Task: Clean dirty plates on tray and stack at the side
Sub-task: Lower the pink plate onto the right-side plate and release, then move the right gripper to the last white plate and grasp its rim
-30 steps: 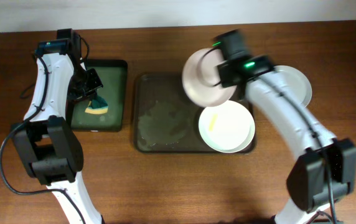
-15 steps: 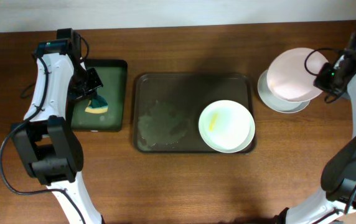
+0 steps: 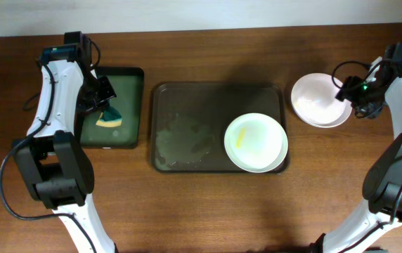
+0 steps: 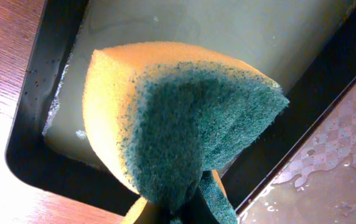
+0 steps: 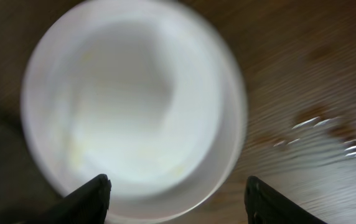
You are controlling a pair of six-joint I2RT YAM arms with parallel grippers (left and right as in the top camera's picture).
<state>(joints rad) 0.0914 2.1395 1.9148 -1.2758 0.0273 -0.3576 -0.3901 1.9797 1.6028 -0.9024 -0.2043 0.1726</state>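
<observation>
Overhead: two round white shallow plates [image 3: 319, 100] sit stacked right of the large dark brown-grey tray [image 3: 187, 133], which carries one yellow-smeared white plate [image 3: 256, 143]. Left wrist: my left gripper [image 3: 101, 97] clamps the yellow-and-green sponge [image 4: 178, 124] over the deep green tray [image 4: 35, 143]. Right wrist: my right gripper [image 5: 178, 199] hangs over the stack, jaws apart. Stacking looks done, so next I must fetch the smeared plate.

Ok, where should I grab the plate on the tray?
I'd pinch the plate by its right rim, coming from the right. It lies flat, so only the raised rim offers a hold, and that side sits at the tray's edge, clear of the smear.

Three plates [image 3: 256, 143], one brown tray [image 3: 187, 112], one green tray [image 3: 127, 84], one sponge [image 3: 108, 119].
</observation>
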